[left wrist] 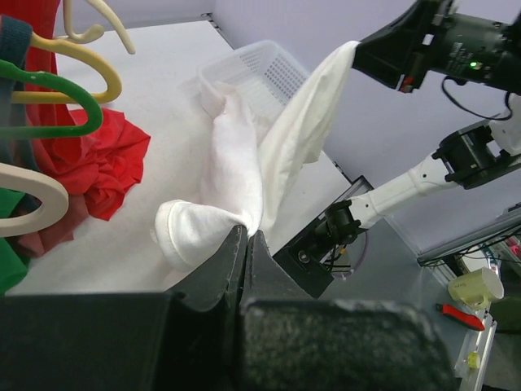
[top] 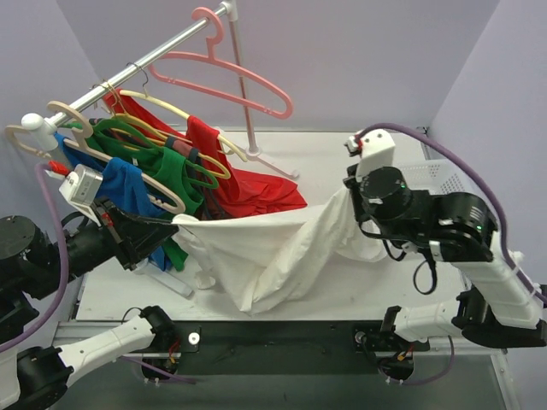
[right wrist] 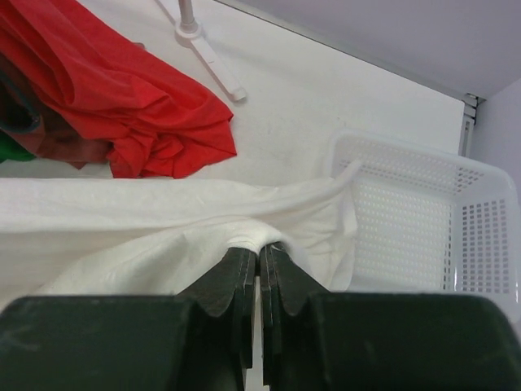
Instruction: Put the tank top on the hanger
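The white tank top (top: 273, 243) hangs stretched between both arms above the table, its middle sagging down. My left gripper (top: 175, 224) is shut on its left end; in the left wrist view the cloth (left wrist: 244, 155) bunches at the closed tips (left wrist: 247, 235). My right gripper (top: 349, 190) is shut on the right end, and the right wrist view shows fabric (right wrist: 163, 220) pinched between the tips (right wrist: 260, 251). The pink hanger (top: 224, 73) hangs by its hook from the metal rail (top: 145, 61) at the top, well above and behind the tank top.
Red (top: 248, 184), green (top: 167, 166) and blue (top: 128, 188) garments hang on cream and green hangers (top: 162, 192) along the rail's left part. A white perforated basket (right wrist: 423, 212) sits at the right. The rack's pole foot (right wrist: 199, 41) stands on the table.
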Available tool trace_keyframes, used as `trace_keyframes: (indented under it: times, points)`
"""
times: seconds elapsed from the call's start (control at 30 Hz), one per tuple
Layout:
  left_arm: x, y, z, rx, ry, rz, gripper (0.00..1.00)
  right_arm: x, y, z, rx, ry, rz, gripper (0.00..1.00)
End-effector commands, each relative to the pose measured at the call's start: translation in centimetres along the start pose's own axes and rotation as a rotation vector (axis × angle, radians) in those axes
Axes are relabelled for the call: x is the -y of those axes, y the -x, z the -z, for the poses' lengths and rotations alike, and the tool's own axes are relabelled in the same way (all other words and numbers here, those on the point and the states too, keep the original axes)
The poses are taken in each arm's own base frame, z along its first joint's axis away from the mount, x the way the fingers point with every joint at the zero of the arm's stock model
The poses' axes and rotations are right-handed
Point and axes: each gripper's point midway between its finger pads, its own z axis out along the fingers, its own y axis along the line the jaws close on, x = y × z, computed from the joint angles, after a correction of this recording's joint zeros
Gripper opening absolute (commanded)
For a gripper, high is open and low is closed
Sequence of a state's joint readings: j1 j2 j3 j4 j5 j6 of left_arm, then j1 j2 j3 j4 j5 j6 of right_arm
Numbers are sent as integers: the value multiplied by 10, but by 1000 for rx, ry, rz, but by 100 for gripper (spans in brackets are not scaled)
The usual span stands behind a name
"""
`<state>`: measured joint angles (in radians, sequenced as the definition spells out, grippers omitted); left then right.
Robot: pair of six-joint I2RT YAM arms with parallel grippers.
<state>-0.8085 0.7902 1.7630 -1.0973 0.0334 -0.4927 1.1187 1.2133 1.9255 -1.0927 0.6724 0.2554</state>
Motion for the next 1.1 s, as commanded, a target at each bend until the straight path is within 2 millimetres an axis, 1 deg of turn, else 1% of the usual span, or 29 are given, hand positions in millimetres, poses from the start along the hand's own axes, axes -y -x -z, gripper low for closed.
trace_keyframes:
  times: [0.0, 0.07, 0.13, 0.17, 0.2, 0.23, 0.27, 0.3, 0.33, 0.37, 0.4, 0.43, 0.47, 0.5, 0.53, 0.57, 0.63, 0.67, 0.7, 0.73, 0.77, 0.8, 0.83, 0.87, 0.9, 0.93, 0.97, 1.0, 1.07]
  points:
    - [15, 11, 4, 26, -71, -13, 0, -19, 19, -23, 25, 0, -3, 0]
    - [25, 5, -2, -3, -127, -15, 0, -27, 12, -39, -11, 5, -8, 0]
    - [26, -6, -12, -48, -146, -12, 0, -15, 0, -51, -51, -34, -86, 0]
    - [34, -12, -19, -82, -192, -10, 0, -12, -21, -64, -102, -63, -89, 0]
    - [34, -18, -25, -106, -204, -2, 0, 0, -33, -71, -128, -110, -136, 0]
    - [36, -25, -30, -131, -218, 9, 0, 11, -45, -68, -135, -131, -160, 0]
    - [38, -37, -44, -169, -250, 21, 0, 10, -73, -78, -190, -137, -153, 0]
    - [40, -45, -51, -193, -270, 40, 0, 13, -89, -80, -219, -143, -164, 0]
    - [40, -50, -58, -210, -283, 54, 0, 27, -99, -72, -213, -169, -208, 0]
    - [35, -65, -77, -244, -282, 70, 0, 29, -112, -70, -230, -163, -215, 0]
    - [38, -72, -84, -268, -305, 85, 0, 30, -143, -73, -292, -180, -192, 0]
    - [35, -80, -94, -288, -300, 96, 0, 38, -152, -63, -279, -188, -227, 0]
    - [35, -84, -111, -294, -312, 100, 0, 38, -168, -62, -305, -181, -228, 0]
    - [32, -96, -122, -328, -311, 113, 0, 31, -193, -61, -361, -153, -224, 1]
    - [30, -100, -132, -338, -308, 118, 0, 32, -203, -55, -359, -143, -246, 1]
    - [29, -108, -152, -359, -308, 119, 0, 30, -215, -51, -381, -139, -262, 1]
    - [28, -117, -171, -381, -303, 118, 0, 25, -236, -44, -416, -110, -282, 9]
    - [30, -128, -189, -411, -306, 116, 0, 23, -236, -42, -406, -101, -307, 12]
    - [32, -133, -198, -423, -308, 111, 0, 17, -234, -41, -400, -64, -319, 19]
    - [36, -132, -206, -421, -313, 105, 0, 17, -228, -37, -373, -52, -337, 24]
    - [35, -143, -223, -446, -303, 101, 0, 16, -222, -36, -355, -33, -337, 29]
    - [40, -152, -230, -468, -309, 93, 0, 14, -215, -34, -331, -7, -333, 40]
    - [41, -150, -239, -461, -300, 91, 0, 9, -197, -30, -284, 48, -346, 45]
    - [35, -163, -257, -481, -271, 95, 0, 8, -188, -28, -262, 70, -347, 50]
    - [34, -167, -265, -487, -265, 98, 0, 7, -182, -26, -247, 87, -340, 55]
    - [36, -164, -274, -472, -266, 103, 0, 3, -175, -24, -234, 122, -342, 58]
    - [30, -175, -291, -492, -242, 112, 0, 3, -167, -21, -214, 136, -346, 59]
    - [32, -179, -298, -503, -241, 121, 0, 0, -165, -20, -210, 150, -355, 61]
    - [38, -184, -318, -521, -244, 131, 25, -14, -162, -17, -194, 238, -358, 61]
